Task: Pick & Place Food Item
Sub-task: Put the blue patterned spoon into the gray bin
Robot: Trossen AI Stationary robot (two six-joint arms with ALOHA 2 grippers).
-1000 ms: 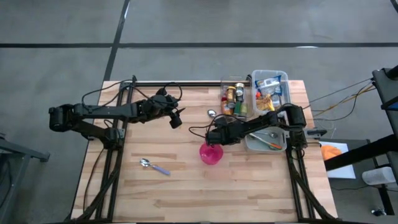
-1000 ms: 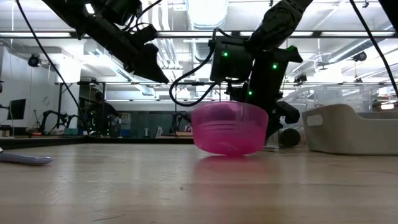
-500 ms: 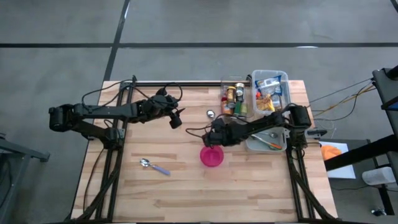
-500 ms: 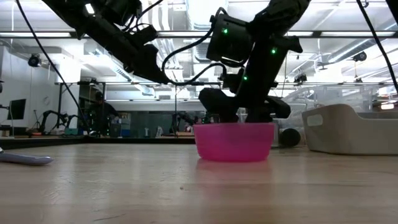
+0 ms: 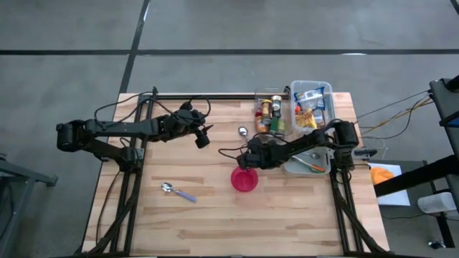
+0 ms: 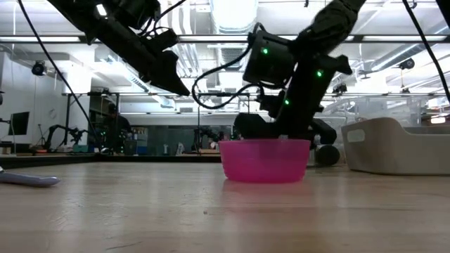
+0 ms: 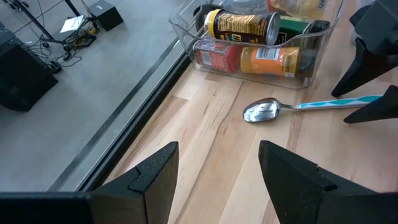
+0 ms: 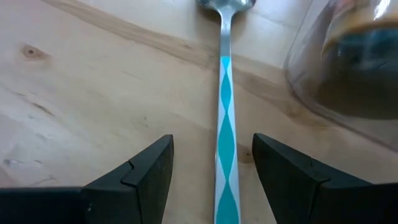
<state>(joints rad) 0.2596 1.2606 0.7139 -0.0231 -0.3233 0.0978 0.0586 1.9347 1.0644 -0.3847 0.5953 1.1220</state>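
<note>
We look down on a pale wooden counter (image 5: pixel 215 208) ringed by grey floor, with a lit workshop behind it in the low view. The right pincer (image 5: pixel 247 159) hangs just behind the pink bowl (image 5: pixel 244 180), its fingers spread and holding nothing; its wrist view shows a spoon with a teal-patterned handle (image 8: pixel 225 134) lying between them on the wood, untouched. We judge it is either lining up on that spoon or pausing on its way to the food. The bowl sits upright mid-counter and looks empty, so it reads as the drop point. Beyond the spoon stands a clear bin of cans and jars (image 5: pixel 270 111), and beside it a second tub of packets (image 5: pixel 313 100); the food to be moved rests in these, none of it lifted. A grey tray (image 5: pixel 307 163) lies under the right arm. The left pincer (image 5: pixel 202 137) waits, released and empty, over the counter's far left part, well apart from a second spoon (image 5: pixel 178 190).
</note>
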